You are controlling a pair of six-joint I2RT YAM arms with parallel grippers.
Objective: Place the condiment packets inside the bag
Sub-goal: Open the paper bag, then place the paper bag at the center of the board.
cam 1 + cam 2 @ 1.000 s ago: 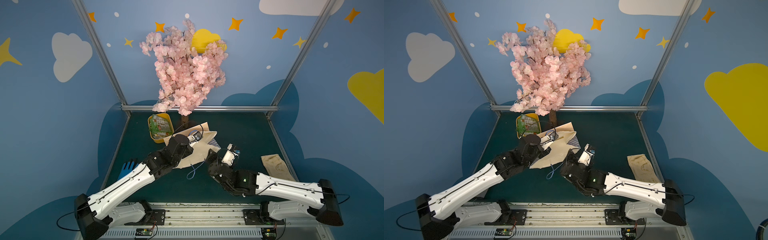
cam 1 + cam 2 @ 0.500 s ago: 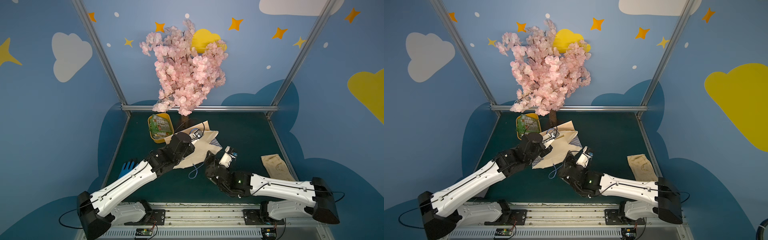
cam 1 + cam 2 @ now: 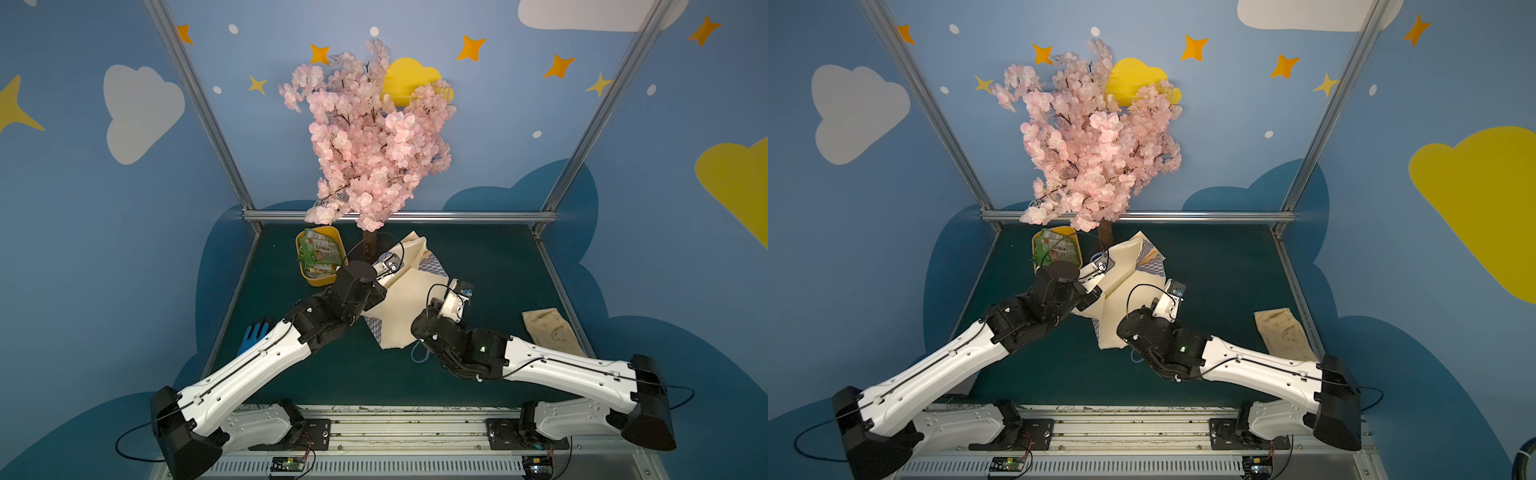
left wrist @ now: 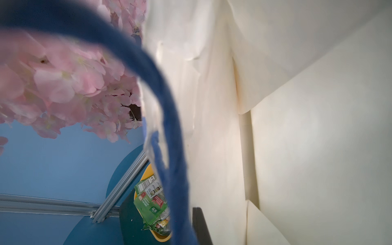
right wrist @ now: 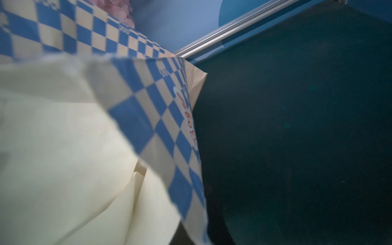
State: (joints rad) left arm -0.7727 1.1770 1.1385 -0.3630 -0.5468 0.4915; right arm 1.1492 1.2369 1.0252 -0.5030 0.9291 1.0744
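Paper, crease-prone: cream blue-checked bag [image 3: 403, 307], left gripper [image 3: 392, 264] and right gripper [image 3: 457, 291] clamped on its rim. Green-and-white condiment packets [image 3: 320, 251] beside it: likely light, slick; pinch edges.

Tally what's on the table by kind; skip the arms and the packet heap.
checkered paper bag: 1
yellow tray: 1
blue glove: 1
tan crumpled pouch: 1
pink blossom tree: 1
Total: 5
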